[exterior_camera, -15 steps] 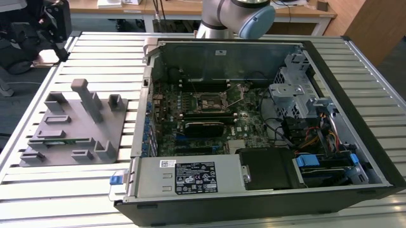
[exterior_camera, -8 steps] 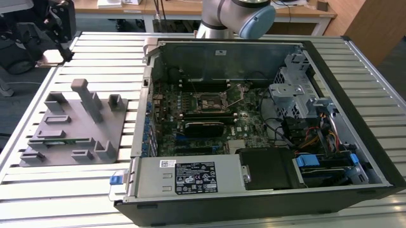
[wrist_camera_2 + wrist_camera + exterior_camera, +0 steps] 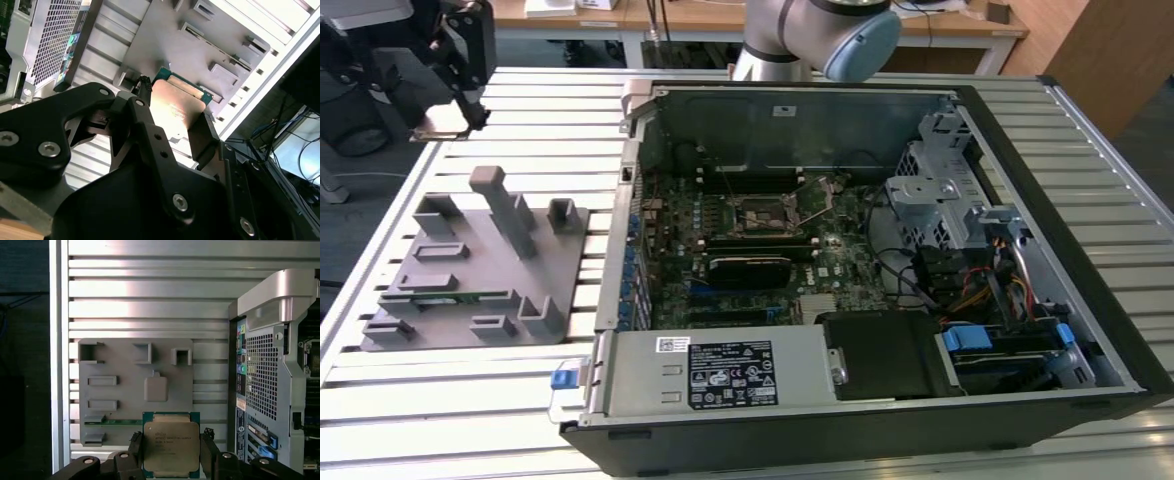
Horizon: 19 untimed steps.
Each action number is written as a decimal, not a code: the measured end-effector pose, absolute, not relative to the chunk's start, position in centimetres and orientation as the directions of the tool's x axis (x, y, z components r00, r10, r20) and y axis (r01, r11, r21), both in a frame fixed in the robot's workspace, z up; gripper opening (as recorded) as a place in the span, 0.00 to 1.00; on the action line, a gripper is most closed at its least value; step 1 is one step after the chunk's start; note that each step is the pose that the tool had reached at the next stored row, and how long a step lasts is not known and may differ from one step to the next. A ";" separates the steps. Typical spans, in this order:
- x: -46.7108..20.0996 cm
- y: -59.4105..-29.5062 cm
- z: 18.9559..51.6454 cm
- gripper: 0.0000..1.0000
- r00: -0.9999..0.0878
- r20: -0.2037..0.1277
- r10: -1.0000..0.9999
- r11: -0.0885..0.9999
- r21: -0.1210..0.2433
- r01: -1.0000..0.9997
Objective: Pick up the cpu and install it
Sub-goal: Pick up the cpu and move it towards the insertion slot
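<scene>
Silver-topped flat square cpu (image 3: 171,450) is being gripped by opposite edges in the black gripper (image 3: 171,441) near the slatted metal table's (image 3: 520,100) corner beside the grey tray (image 3: 135,385); carrying is judged underway, square alignment with the motherboard socket (image 3: 767,212) being needed.

The cpu (image 3: 171,449) has a silver-grey metal top framed by a teal-green edge. The gripper (image 3: 171,442) is matte black with silver screw heads. The fixture block (image 3: 135,385) is plain mid-grey. The desk (image 3: 494,400) is pale silver, striped with parallel slats. The computer case (image 3: 854,425) is black outside and grey inside, its motherboard (image 3: 761,250) green, its rear grille (image 3: 262,375) dotted with fine holes. Its small tab (image 3: 562,378) is bright blue.
</scene>
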<state>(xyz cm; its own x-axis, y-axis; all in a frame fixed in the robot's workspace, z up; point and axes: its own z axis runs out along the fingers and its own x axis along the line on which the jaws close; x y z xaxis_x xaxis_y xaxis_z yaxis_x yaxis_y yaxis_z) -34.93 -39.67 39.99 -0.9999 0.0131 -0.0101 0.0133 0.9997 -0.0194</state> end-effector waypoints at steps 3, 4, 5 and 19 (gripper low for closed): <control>-34.5 -39.7 40.0 0.54 -1.000 -0.010 0.013 1.000 -0.019 0.013; -34.3 -39.7 40.0 0.54 -1.000 -0.010 0.013 1.000 -0.019 0.013; -34.1 -39.7 40.0 0.54 -1.000 -0.010 0.013 1.000 -0.019 0.013; -32.3 -39.7 40.0 0.54 -1.000 -0.010 0.013 1.000 -0.019 0.013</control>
